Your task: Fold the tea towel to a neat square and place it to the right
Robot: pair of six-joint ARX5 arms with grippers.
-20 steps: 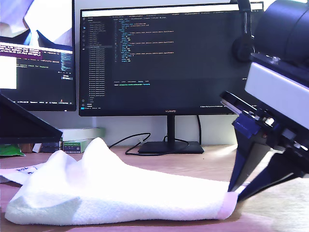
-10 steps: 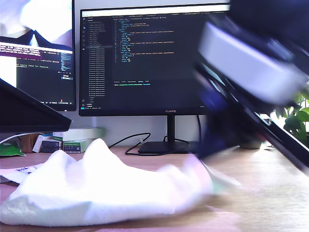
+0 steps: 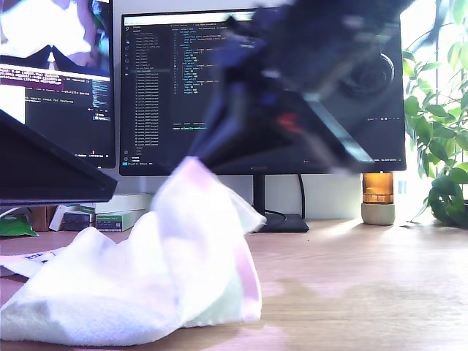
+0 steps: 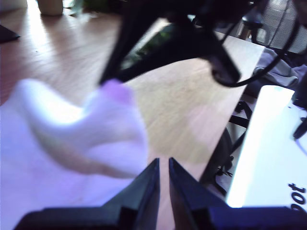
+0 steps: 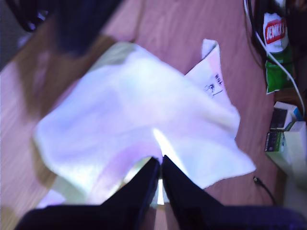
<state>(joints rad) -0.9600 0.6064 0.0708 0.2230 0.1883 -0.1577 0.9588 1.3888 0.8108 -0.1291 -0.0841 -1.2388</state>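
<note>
One corner of the tea towel (image 3: 146, 285) lifted off the tabletop (image 3: 351, 292), clamped in second pincer (image 5: 159, 165); rest heaped toward exterior view's left; first pincer (image 4: 163, 167) near, nearly together, empty

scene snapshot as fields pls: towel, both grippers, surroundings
tea towel: unfolded, bunched on the table toward the exterior view's left; one pink-edged corner held up off the wood
my second gripper: closed on that raised corner, blurred in the exterior view
my first gripper: jaws nearly together, nothing between them, beside the towel
fold: not done yet
background: monitor behind the towel, plant at the exterior view's right
</note>
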